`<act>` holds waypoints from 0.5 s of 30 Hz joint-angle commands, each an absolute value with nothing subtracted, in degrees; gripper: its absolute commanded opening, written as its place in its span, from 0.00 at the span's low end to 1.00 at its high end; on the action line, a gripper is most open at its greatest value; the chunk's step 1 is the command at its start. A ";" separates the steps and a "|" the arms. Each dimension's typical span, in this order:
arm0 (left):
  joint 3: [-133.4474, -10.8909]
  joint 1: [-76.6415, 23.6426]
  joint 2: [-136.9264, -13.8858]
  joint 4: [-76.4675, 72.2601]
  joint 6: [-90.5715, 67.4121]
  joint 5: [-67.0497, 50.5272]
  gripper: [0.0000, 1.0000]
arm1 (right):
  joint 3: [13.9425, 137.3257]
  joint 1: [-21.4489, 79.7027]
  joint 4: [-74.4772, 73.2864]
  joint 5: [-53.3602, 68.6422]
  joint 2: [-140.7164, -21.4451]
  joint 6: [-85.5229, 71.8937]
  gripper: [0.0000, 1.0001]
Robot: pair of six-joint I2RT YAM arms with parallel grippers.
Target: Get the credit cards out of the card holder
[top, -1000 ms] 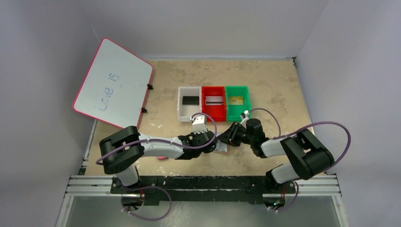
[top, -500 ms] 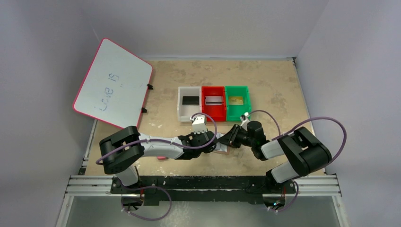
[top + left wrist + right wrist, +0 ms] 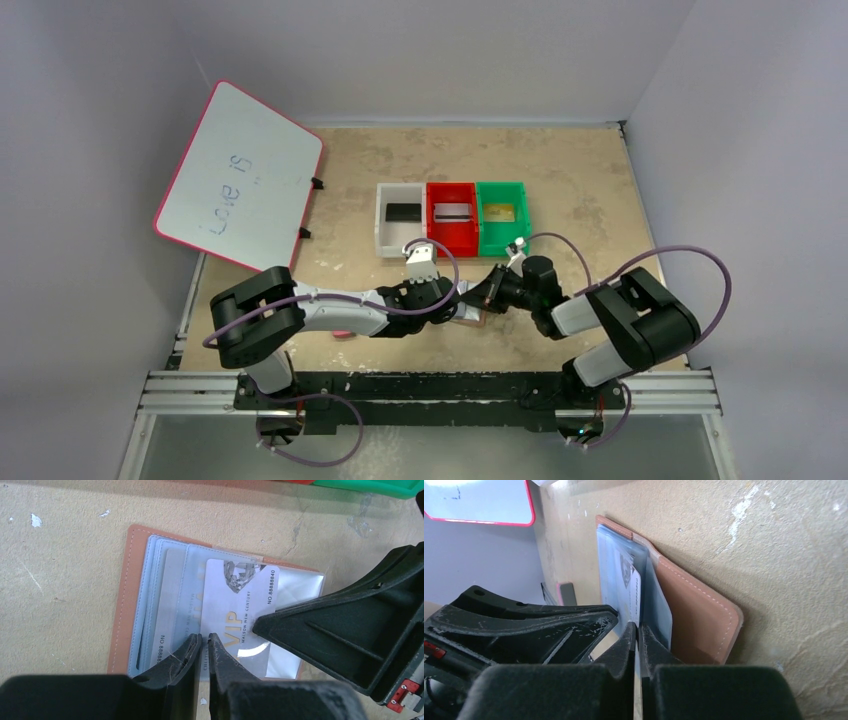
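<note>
Top view only: a white plastic bin (image 3: 381, 222), a red plastic bin (image 3: 452, 244) and a green plastic bin (image 3: 501, 244) stand in a row on the beige table (image 3: 590, 180). A red-framed whiteboard (image 3: 240, 175) leans at the far left.
Left wrist view only: the small tan-brown leather card holder (image 3: 121, 610) lies open and flat, with its pale clear sleeves fanned. A white card printed "VIP" (image 3: 235, 605) sticks partway out of one sleeve.
Right wrist view only: the thin edge of the VIP card runs straight between the right fingertips.
Bins: three.
Cards in bins: three, one per bin. These are a black card (image 3: 402, 212), a silver-grey card (image 3: 452, 211) and a gold card (image 3: 500, 212).
Cards at the holder: two visible, the VIP card and a pale card (image 3: 172, 600) fully inside a sleeve.
Card holder position: near the table's front edge, between the two grippers.
Left arm: stretched low to the right.
Left gripper (image 3: 205, 642): jaws nearly together, pinching a clear sleeve edge of the card holder.
Right arm: folded back, with the wrist pointing left.
Right gripper (image 3: 638, 630): jaws clamped on the VIP card.
</note>
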State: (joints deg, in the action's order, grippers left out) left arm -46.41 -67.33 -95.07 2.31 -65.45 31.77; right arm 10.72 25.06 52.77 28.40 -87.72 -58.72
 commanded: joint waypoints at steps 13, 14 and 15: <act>-46.05 -67.74 -94.98 7.60 -66.15 32.37 0.11 | 10.93 24.16 32.38 21.46 -73.61 -54.62 0.00; -45.94 -67.75 -94.98 7.52 -66.12 32.30 0.11 | 10.78 24.17 31.94 21.33 -72.78 -54.73 0.00; -45.92 -67.74 -94.96 7.36 -66.11 32.20 0.11 | 10.69 24.17 31.83 21.23 -72.05 -54.88 0.00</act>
State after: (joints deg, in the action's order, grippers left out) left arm -46.41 -67.42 -95.02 2.48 -65.91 32.05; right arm 11.11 24.62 36.49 24.49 -74.70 -56.29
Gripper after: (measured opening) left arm 0.108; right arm 0.008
